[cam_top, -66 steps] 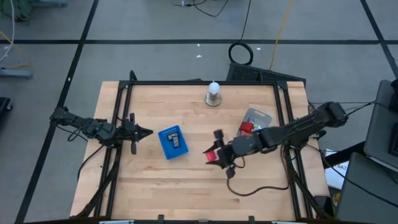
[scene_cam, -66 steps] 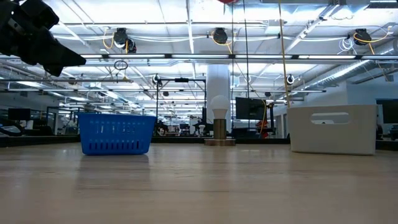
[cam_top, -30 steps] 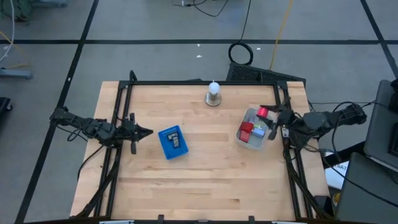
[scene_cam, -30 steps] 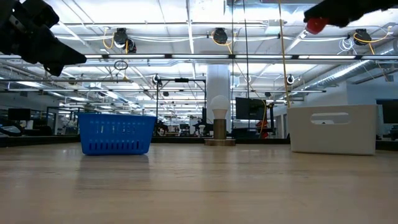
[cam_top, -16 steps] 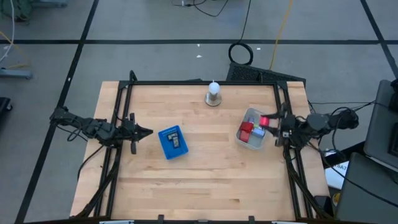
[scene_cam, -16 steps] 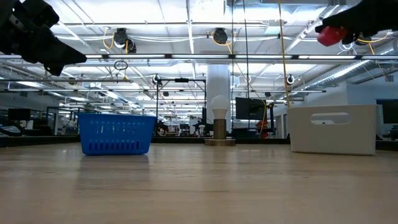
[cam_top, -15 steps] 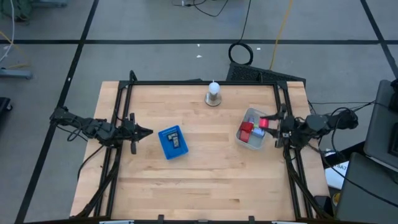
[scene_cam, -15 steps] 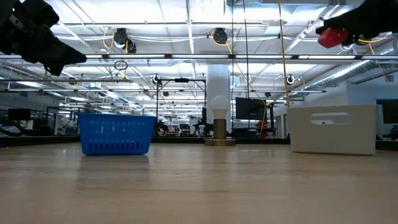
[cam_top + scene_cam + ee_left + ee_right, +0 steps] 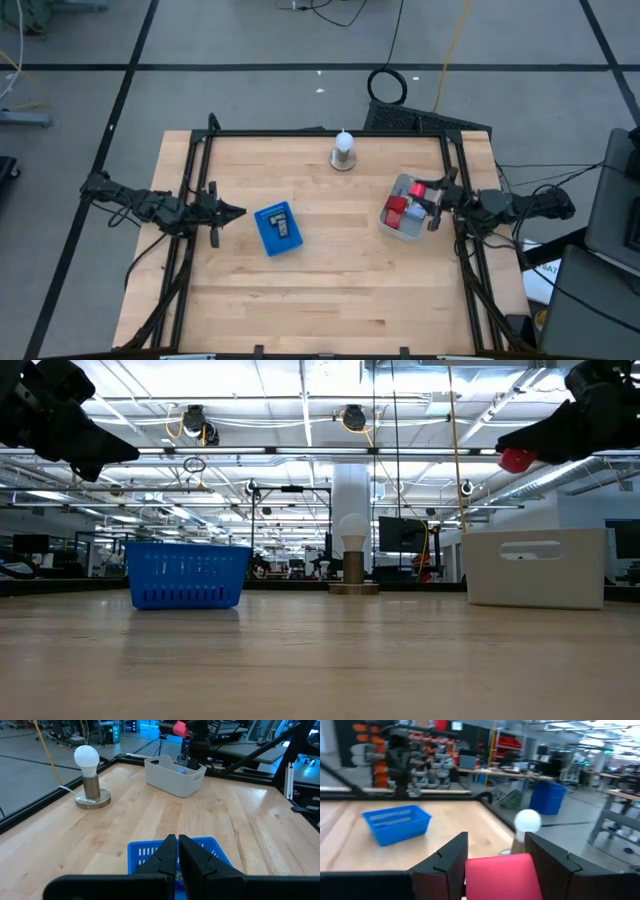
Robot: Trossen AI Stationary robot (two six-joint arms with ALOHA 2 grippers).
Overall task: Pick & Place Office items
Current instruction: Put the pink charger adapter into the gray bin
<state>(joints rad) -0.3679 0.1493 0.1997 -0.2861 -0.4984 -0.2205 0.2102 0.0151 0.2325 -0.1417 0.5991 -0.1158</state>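
Red block (image 9: 503, 876) in right end effector (image 9: 430, 192), above grey container (image 9: 399, 228)

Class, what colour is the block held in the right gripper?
Red. The block sits clamped in the right gripper, shown best in the right wrist view.

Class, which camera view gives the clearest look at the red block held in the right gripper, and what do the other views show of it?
The right wrist view: the red block fills the space between the right gripper's fingers. The high view shows a small red spot over the grey container's edge. The low view shows it above the container. The left wrist view shows it far off.
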